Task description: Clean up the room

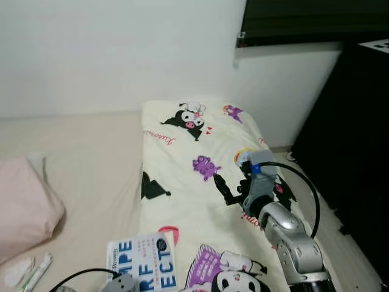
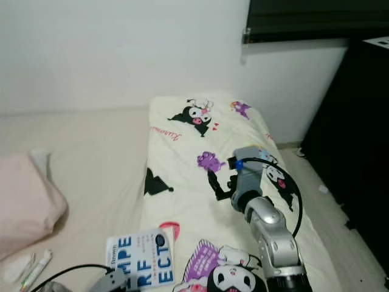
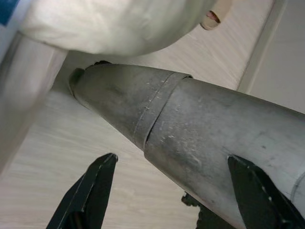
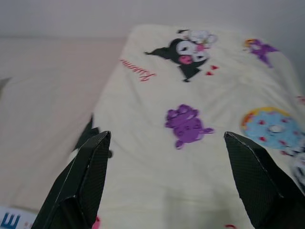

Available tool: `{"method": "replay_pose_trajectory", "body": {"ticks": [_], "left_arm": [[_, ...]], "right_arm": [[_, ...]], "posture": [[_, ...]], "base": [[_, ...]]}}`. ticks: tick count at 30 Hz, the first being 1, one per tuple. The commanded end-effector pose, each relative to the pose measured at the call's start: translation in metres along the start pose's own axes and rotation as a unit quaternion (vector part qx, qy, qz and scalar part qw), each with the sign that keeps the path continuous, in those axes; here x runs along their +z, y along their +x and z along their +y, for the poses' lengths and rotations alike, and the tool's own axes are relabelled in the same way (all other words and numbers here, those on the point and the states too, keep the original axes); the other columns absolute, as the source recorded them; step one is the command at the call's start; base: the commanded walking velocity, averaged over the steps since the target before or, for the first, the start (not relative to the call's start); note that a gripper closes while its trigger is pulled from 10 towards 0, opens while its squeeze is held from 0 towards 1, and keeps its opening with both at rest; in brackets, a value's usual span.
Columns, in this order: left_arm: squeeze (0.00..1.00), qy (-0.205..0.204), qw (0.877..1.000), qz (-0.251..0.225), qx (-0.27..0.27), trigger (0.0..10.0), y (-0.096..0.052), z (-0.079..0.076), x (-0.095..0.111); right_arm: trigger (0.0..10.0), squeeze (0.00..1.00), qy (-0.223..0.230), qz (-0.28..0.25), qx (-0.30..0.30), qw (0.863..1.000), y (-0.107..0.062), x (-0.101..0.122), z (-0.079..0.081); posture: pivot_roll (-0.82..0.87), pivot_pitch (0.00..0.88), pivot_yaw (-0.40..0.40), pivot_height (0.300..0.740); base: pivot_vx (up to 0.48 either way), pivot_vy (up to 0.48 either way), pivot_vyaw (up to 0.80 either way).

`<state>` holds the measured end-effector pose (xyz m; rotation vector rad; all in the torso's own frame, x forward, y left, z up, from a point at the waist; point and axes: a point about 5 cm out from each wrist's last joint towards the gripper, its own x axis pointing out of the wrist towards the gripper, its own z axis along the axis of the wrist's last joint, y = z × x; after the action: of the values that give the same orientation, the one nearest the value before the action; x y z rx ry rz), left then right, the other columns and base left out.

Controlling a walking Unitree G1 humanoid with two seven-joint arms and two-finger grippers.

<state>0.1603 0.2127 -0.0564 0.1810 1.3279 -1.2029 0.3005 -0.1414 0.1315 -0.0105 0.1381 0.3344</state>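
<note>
Cartoon blanket (image 1: 194,182) spread on the bed.
Cream, printed with characters, lying flat; a blue-lettered booklet (image 1: 143,261) rests at its near edge.

The two head views look forward and down from above the bed, sharing the cartoon-printed blanket (image 1: 194,182), the white wall (image 1: 115,55) across the upper frame and the book (image 1: 143,263) at the lower edge. The right wrist view looks close along its fingers (image 4: 81,179) over that same blanket. The left wrist view faces a pale wooden floor (image 3: 57,167) at close range.
</note>
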Motion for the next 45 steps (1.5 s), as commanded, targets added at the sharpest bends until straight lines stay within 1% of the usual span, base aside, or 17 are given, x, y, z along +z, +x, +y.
{"method": "replay_pose_trajectory", "body": {"ticks": [1,2,3,4,5,6,7,8,9,10,11,19,23,33,37,40,45], "left_arm": [[0.00,-0.024,0.999,0.042,-0.026,10.0,0.016,-0.013,-0.021],[0.00,-0.029,0.998,0.057,-0.002,10.0,0.023,-0.015,-0.028],[0.00,-0.015,0.996,0.065,0.057,10.0,0.029,-0.013,-0.031],[0.00,-0.015,0.996,0.065,0.057,10.0,0.029,-0.013,-0.031],[0.00,-0.013,0.990,0.060,0.126,10.0,0.032,-0.008,-0.031],[0.00,-0.013,0.990,0.060,0.126,10.0,0.032,-0.008,-0.031],[0.00,-0.012,0.984,0.056,0.171,10.0,0.033,-0.005,-0.030],[0.00,-0.026,0.977,0.026,0.208,10.0,0.034,-0.001,-0.025],[0.00,-0.026,0.977,0.026,0.208,10.0,0.034,-0.001,-0.025],[0.00,-0.053,0.971,-0.003,0.235,10.0,0.034,0.002,-0.020],[0.00,-0.058,0.965,-0.008,0.257,10.0,0.034,0.003,-0.018],[0.00,-0.055,0.959,0.021,0.276,10.0,0.039,-0.001,-0.027],[0.00,-0.085,0.949,0.029,0.301,10.0,0.046,-0.007,-0.040],[0.00,-0.106,0.933,0.055,0.339,10.0,0.050,-0.011,-0.051],[0.00,-0.105,0.929,0.057,0.349,10.0,0.052,-0.011,-0.047],[0.00,-0.108,0.922,0.049,0.369,10.0,0.058,-0.010,-0.032],[0.00,-0.106,0.921,0.036,0.374,10.0,0.066,-0.011,-0.014]], "right_arm": [[10.0,0.00,0.002,0.021,-0.002,1.000,-0.001,-0.009,-0.001],[10.0,0.00,0.001,0.024,0.001,1.000,0.000,-0.010,0.000],[10.0,0.00,0.000,0.026,0.004,1.000,0.000,-0.010,0.000],[10.0,0.00,0.000,0.026,0.004,1.000,0.000,-0.010,0.000],[10.0,0.00,0.000,0.027,0.006,1.000,0.001,-0.010,0.001],[10.0,0.00,0.000,0.027,0.006,1.000,0.001,-0.010,0.001],[10.0,0.00,-0.001,0.027,0.007,1.000,0.001,-0.011,0.001],[10.0,0.00,-0.001,0.029,0.008,1.000,0.001,-0.012,0.001],[10.0,0.00,-0.001,0.029,0.008,1.000,0.001,-0.012,0.001],[10.0,0.00,-0.003,0.034,0.007,0.999,0.000,-0.015,0.000],[10.0,0.00,-0.007,0.041,0.004,0.999,-0.001,-0.019,-0.002],[10.0,0.00,-0.016,0.076,-0.027,0.997,-0.006,-0.042,-0.014],[10.0,0.00,0.006,0.153,-0.091,0.984,-0.027,-0.089,-0.039],[10.0,0.00,0.041,0.215,-0.121,0.968,-0.053,-0.134,-0.052],[10.0,0.00,0.055,0.234,-0.129,0.962,-0.062,-0.149,-0.053],[10.0,0.00,0.082,0.256,-0.141,0.953,-0.077,-0.169,-0.053],[10.0,0.00,0.098,0.270,-0.151,0.946,-0.087,-0.182,-0.053]], "posture": [[-0.01,0.064,-0.011,0.713],[-0.01,0.061,-0.010,0.718],[-0.01,0.061,-0.010,0.723],[-0.01,0.061,-0.010,0.723],[-0.02,0.058,-0.011,0.728],[-0.02,0.058,-0.011,0.728],[-0.02,0.058,-0.011,0.733],[-0.02,0.058,-0.011,0.738],[-0.02,0.058,-0.011,0.738],[-0.02,0.058,-0.012,0.740],[-0.02,0.058,-0.012,0.740],[-0.02,0.052,-0.009,0.740],[-0.02,0.046,-0.009,0.740],[-0.02,0.044,-0.010,0.740],[-0.02,0.043,-0.010,0.740],[-0.02,0.041,-0.007,0.740],[-0.02,0.039,-0.005,0.740]], "base": [[0.000,0.000,0.00],[0.000,0.000,0.00],[0.000,0.000,0.00],[0.000,0.000,0.00],[0.000,0.000,0.00],[0.000,0.000,0.00],[0.000,0.000,0.00],[0.000,0.000,0.00],[0.000,0.000,0.00],[0.000,0.000,0.00],[-0.480,0.000,0.00],[-0.480,0.000,0.00],[-0.091,0.000,0.60],[0.000,0.000,0.79],[0.000,0.000,0.79],[0.000,0.000,0.79],[0.000,0.000,0.79]]}}
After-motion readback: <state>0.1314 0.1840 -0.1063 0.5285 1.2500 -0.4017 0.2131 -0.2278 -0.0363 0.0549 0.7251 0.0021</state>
